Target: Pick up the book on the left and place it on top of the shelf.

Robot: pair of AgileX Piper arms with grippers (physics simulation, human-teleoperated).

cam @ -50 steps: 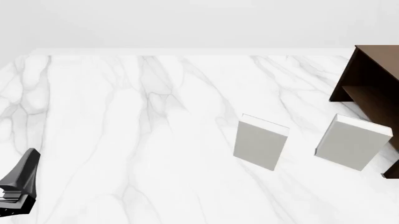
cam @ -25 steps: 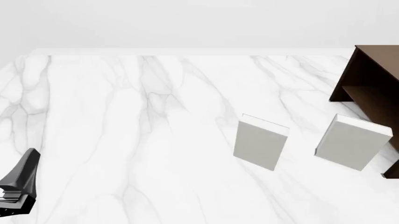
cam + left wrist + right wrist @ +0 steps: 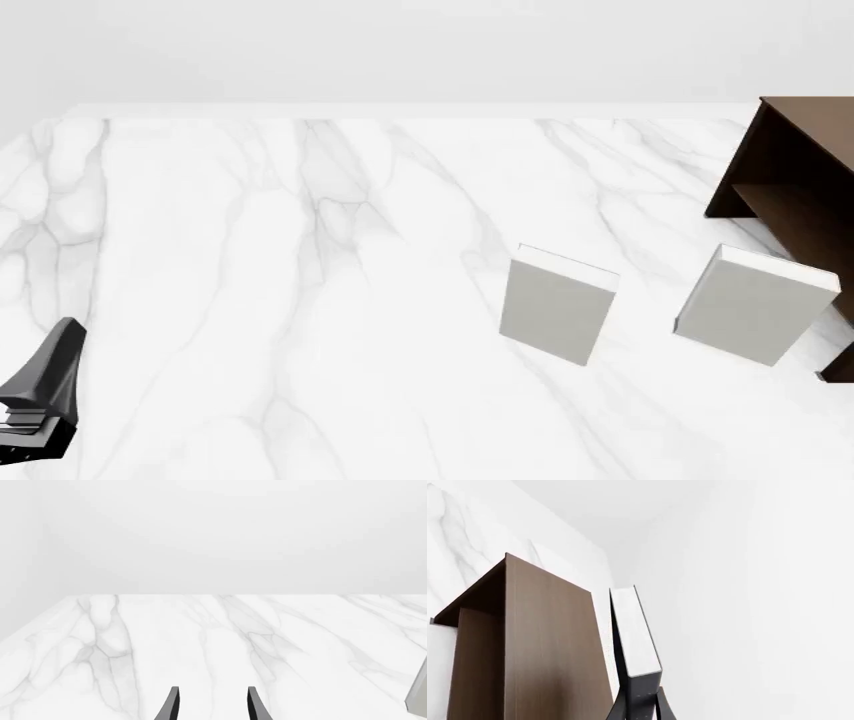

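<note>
**Book held beside the shelf, right wrist view**

Beside the shelf (image 3: pixel 527 645), in the right wrist view, the book (image 3: pixel 635 630) stands on end between the fingers of the right gripper (image 3: pixel 642 707), which are clamped on its lower end. Its white page edges face the camera and its dark cover shows as a thin strip along one side. The book lies just beside the shelf's brown top panel; whether they touch cannot be told. In the front view only part of the shelf (image 3: pixel 801 190) shows at the right edge of the table (image 3: pixel 267 300), and neither the dark book nor the right gripper appears there. Two light grey books stand upright on the marble: the middle book (image 3: pixel 558 305) well clear of the shelf, and the right-hand grey book (image 3: pixel 754 303) close in front of it. The left gripper (image 3: pixel 40 400) rests low at the near left corner; in the left wrist view the left gripper (image 3: pixel 212 707) has its fingers apart and holds nothing.
</note>
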